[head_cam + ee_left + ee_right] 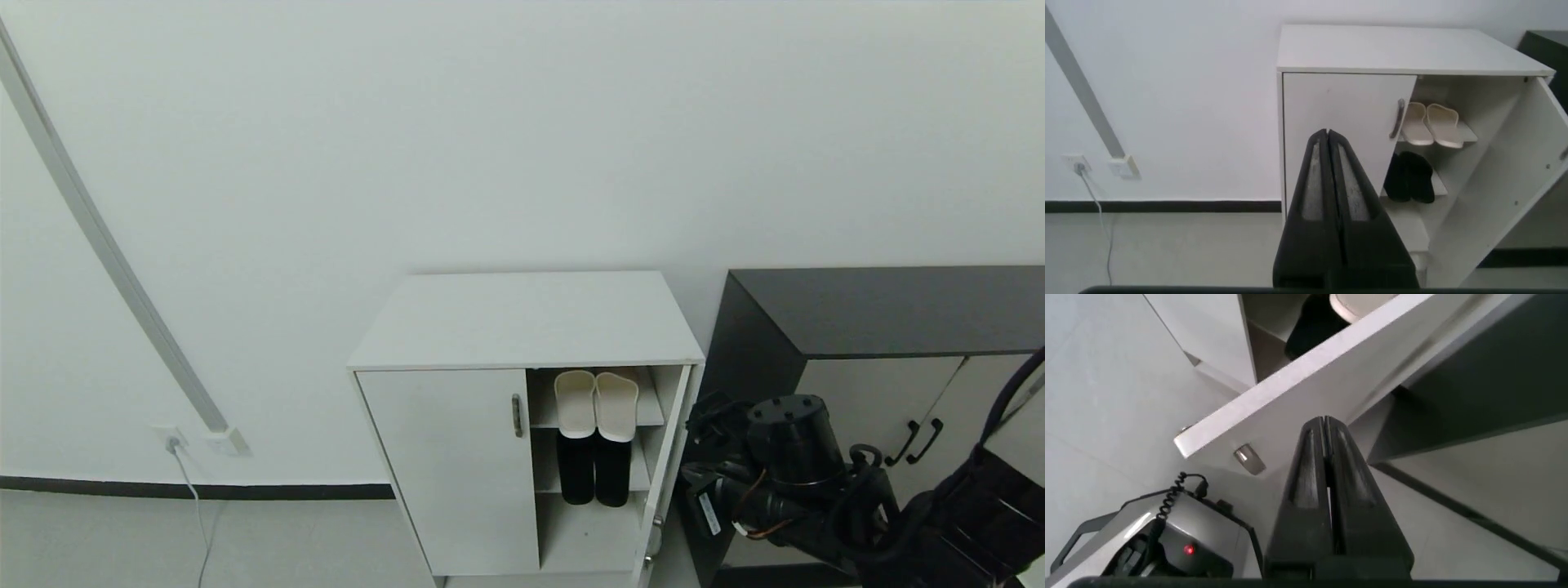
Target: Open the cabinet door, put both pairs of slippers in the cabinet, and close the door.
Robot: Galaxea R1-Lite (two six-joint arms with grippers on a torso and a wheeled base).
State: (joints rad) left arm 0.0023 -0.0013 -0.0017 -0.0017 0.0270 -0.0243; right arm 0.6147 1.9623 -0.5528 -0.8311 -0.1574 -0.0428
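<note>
Right gripper (1325, 429), pressed together and empty like the left gripper (1328, 139), sits by the open right-hand door (1315, 376); white slippers (596, 404) and black slippers (593, 472) lie shelved in the cabinet (522, 318), so only closing seems to remain.

Matt white cabinet (522, 318) (metal handle (517, 415))
</note>
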